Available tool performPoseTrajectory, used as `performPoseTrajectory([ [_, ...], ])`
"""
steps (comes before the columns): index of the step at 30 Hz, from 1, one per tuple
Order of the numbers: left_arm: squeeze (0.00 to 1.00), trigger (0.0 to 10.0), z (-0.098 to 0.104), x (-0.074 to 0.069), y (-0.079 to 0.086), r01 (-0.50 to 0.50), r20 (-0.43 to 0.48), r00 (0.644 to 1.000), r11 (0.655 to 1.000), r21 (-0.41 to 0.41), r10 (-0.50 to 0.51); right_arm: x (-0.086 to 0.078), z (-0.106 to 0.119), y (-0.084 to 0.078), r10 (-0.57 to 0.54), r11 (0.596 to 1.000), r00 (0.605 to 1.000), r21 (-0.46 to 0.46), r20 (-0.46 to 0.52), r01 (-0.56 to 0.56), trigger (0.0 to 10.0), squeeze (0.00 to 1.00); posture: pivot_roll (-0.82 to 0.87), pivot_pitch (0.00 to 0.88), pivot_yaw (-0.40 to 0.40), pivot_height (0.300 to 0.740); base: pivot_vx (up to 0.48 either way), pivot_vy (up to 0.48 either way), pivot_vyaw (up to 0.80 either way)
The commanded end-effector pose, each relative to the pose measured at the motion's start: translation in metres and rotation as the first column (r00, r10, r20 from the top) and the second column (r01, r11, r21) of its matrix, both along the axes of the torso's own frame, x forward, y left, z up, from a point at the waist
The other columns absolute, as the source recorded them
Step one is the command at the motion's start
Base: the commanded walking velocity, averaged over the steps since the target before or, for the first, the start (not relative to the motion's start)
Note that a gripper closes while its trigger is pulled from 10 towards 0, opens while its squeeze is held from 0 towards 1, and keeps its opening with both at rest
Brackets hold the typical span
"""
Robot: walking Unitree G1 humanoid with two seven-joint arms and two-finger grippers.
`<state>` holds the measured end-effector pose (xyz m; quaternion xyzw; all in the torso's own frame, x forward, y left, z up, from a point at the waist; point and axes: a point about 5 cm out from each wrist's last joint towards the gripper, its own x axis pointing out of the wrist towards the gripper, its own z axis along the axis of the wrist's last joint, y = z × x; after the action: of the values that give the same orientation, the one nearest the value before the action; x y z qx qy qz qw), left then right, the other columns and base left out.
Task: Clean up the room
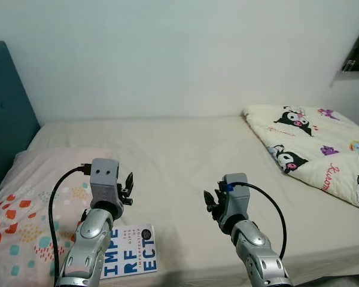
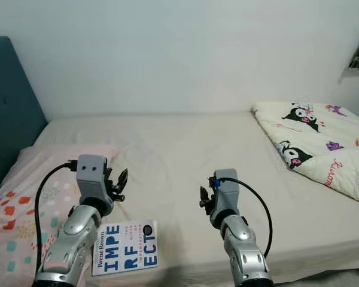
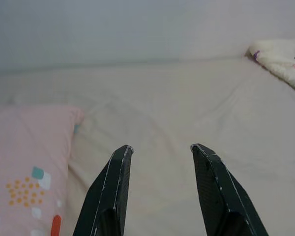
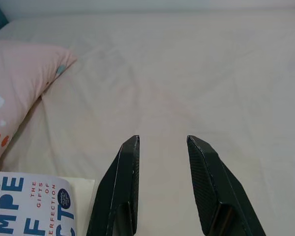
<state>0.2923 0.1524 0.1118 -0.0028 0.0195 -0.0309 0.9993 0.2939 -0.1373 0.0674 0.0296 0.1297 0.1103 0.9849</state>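
A teal headboard (image 1: 6, 119) stands far left; a white wall (image 1: 179, 54) runs behind the bed (image 1: 185, 161).

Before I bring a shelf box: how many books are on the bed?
1. The book lies flat on the sheet at the near edge of the bed, beside the pink pillow, partly under the left arm. More could be out of frame.

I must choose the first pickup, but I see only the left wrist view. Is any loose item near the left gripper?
Observer: Yes. A white book lies flat on the sheet, beside the pink pillow and nearer the robot than the left gripper.
Operator: Where is the right gripper?
Observer: The right gripper hovers over the sheet, right of the book, fingers open.
Operator: What is behind the pillow?
Observer: A teal headboard.
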Motion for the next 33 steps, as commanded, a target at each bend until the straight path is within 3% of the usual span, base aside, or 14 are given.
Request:
performPoseTrajectory([
  [1,0.00,10.0,-0.003,-0.002,-0.002,0.002,-0.020,1.000,1.000,-0.005,-0.002,0.000,0.002,0.000,0.000,1.000,1.000,0.016,-0.001,0.000,10.0,0.00,0.05,0.017,-0.054,0.740,0.000,-0.442,0.00],
  [10,0.00,10.0,-0.005,-0.005,-0.006,0.015,-0.037,0.999,1.000,-0.007,-0.015,-0.003,0.000,-0.003,-0.002,1.000,1.000,-0.011,-0.013,0.002,10.0,0.00,0.04,0.020,-0.050,0.740,0.000,-0.453,0.00],
  [13,0.00,10.0,-0.006,-0.005,-0.007,0.017,-0.038,0.999,1.000,-0.007,-0.017,-0.004,0.000,-0.004,-0.009,1.000,1.000,-0.011,-0.014,0.009,10.0,0.00,0.04,0.017,-0.047,0.740,0.000,-0.454,0.80],
  [17,0.00,10.0,-0.006,-0.006,-0.008,0.022,-0.042,0.999,1.000,-0.005,-0.023,-0.004,0.000,-0.010,-0.069,0.997,0.997,0.029,-0.016,0.070,10.0,0.00,0.04,0.014,-0.045,0.740,0.000,-0.454,0.00],
  [33,0.00,10.0,-0.007,-0.008,-0.006,0.031,-0.051,0.998,0.999,0.009,-0.031,-0.005,0.001,-0.007,-0.044,0.999,0.999,0.005,-0.005,0.044,10.0,0.00,0.04,0.006,-0.033,0.740,0.000,-0.454,0.10],
])
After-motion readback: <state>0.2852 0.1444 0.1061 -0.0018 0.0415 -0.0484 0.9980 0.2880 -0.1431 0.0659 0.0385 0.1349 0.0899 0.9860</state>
